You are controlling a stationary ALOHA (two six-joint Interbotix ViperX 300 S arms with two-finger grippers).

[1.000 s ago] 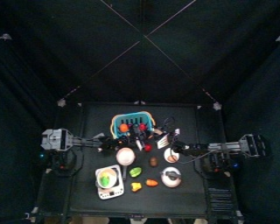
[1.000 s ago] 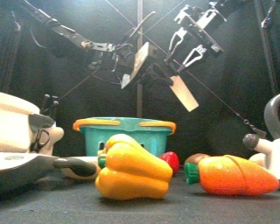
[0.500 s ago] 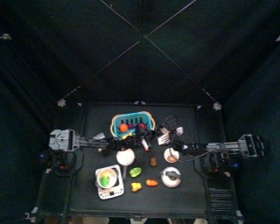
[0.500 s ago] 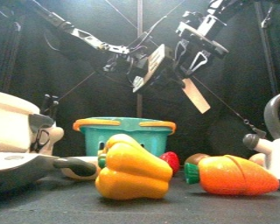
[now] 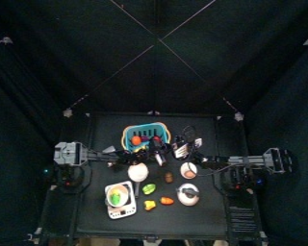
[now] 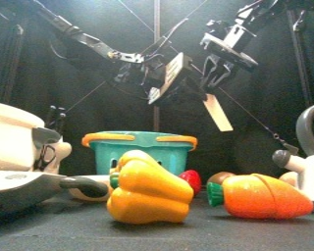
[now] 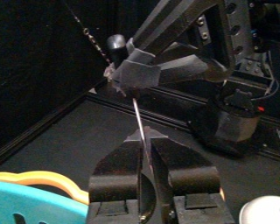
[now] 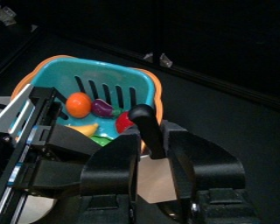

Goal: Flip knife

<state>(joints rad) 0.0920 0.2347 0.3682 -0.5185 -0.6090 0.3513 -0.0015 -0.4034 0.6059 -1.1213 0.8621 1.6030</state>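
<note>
No readable text, label or number shows anywhere.

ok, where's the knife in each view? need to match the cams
Top: knife mid-table, between the two grippers, small.
Front: pale blade held higher than the teal basket and to its right, right of centre.
Left wrist: edge-on, thin line between the jaws.
Right wrist: black handle between the jaws, basket behind.
Shared landmark: the teal basket.

- From high above, the knife (image 5: 171,149) between the two arms is too small to make out.
- In the front view, the white pot (image 6: 19,127) is cut off at the left edge and the white kettle (image 6: 308,147) at the right.
- The yellow pepper (image 6: 149,192) hides the teal basket's (image 6: 140,155) lower part.
- In the left wrist view, the knife's blade (image 7: 142,129) appears edge-on; its faces cannot be seen.
</note>
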